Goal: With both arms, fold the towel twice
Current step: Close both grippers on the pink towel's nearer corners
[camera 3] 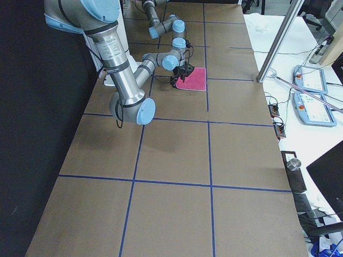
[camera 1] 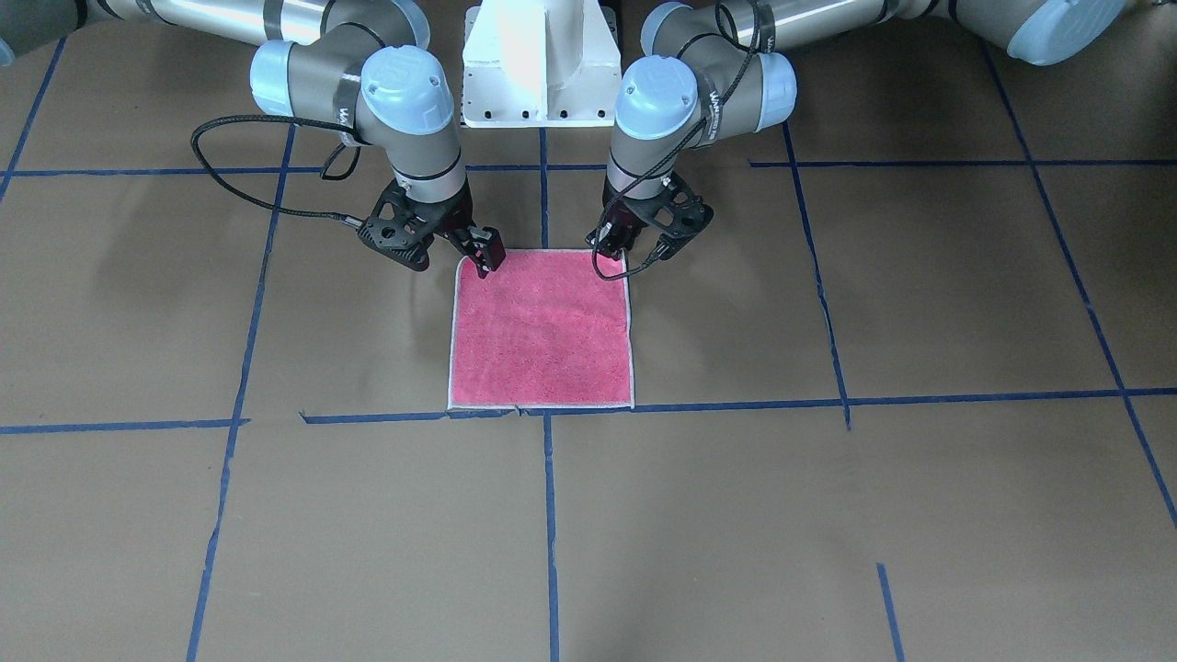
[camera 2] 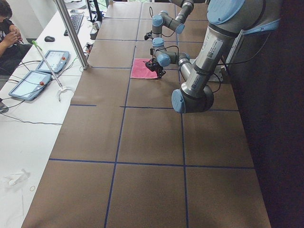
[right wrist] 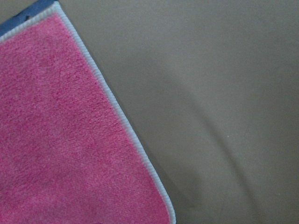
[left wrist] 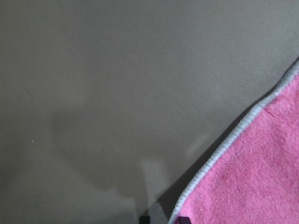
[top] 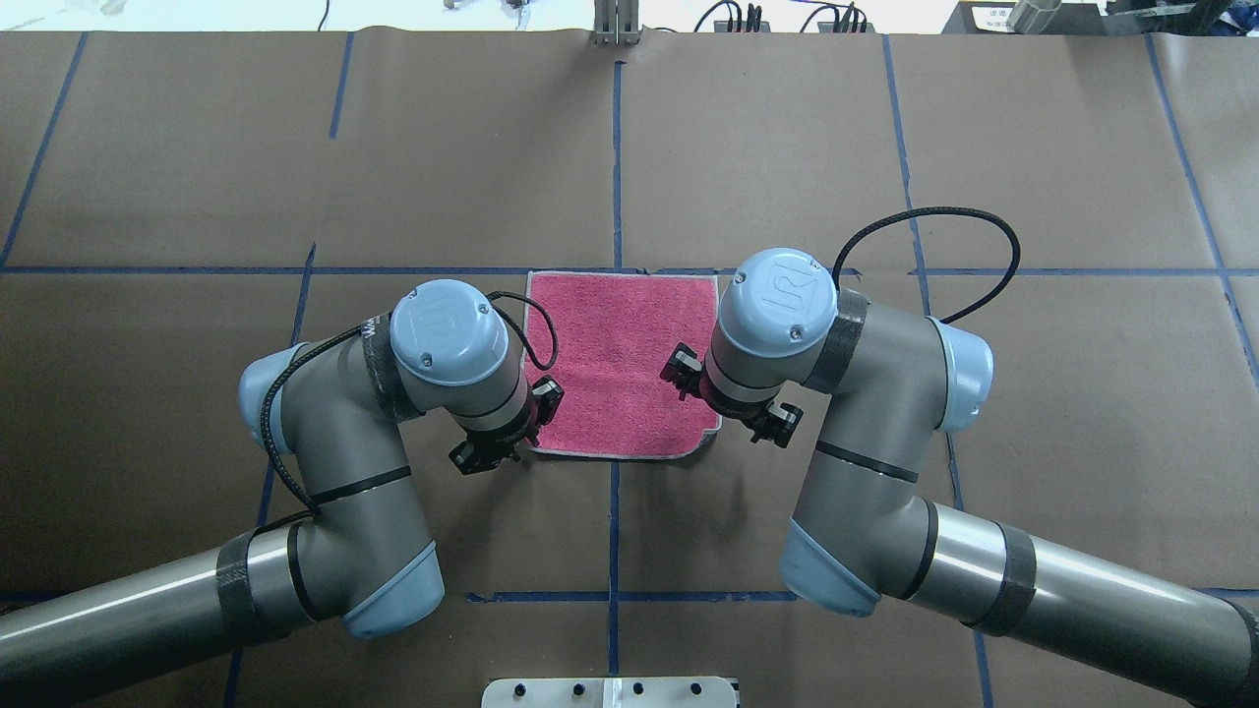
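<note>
A pink towel (camera 1: 541,331) lies flat and unfolded mid-way across the table (camera 1: 919,515), well apart from every edge. The right gripper (camera 1: 485,260) and left gripper (camera 1: 618,246) sit at its two corners nearest the robot's edge. Neither is clamped. The first fold seems to be beginning: both corners need lifting together toward the far edge.

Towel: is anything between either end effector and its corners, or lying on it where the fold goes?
Nothing visible does. The towel lies flat, pink face bare, and the left end effector and right end effector are at its two robot-side corners.
</note>
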Action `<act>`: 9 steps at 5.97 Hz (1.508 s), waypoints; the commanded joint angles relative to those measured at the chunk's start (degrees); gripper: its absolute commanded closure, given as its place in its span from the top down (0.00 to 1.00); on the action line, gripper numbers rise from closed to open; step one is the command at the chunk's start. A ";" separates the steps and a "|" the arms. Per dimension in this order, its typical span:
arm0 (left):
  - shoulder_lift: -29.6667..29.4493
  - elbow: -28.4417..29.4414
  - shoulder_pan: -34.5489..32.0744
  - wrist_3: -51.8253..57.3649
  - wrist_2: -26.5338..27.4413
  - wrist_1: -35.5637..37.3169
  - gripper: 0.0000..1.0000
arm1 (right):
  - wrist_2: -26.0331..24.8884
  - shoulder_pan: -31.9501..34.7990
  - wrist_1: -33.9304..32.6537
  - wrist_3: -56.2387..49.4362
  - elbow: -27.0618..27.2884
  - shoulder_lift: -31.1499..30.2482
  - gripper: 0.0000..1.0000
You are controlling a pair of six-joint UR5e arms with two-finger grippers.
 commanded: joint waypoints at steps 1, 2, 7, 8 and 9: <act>0.29 0.02 -0.01 0.19 0.00 -0.72 0.35 | 0.00 0.09 -0.02 0.00 0.06 0.02 1.00; 0.29 0.11 -0.01 0.11 0.00 -0.72 0.34 | 0.00 0.09 -0.02 0.00 0.06 0.02 1.00; 0.03 0.02 -0.01 1.24 0.00 -1.07 0.00 | 0.00 -0.09 -0.02 0.09 -0.03 -0.24 1.00; 0.03 0.02 -0.09 1.25 0.00 -1.07 0.00 | -0.09 -0.79 -0.02 0.44 -0.03 -0.42 1.00; 0.11 0.02 -0.10 1.25 0.09 -0.99 0.00 | -0.35 -2.79 0.06 2.62 -0.55 -0.42 1.00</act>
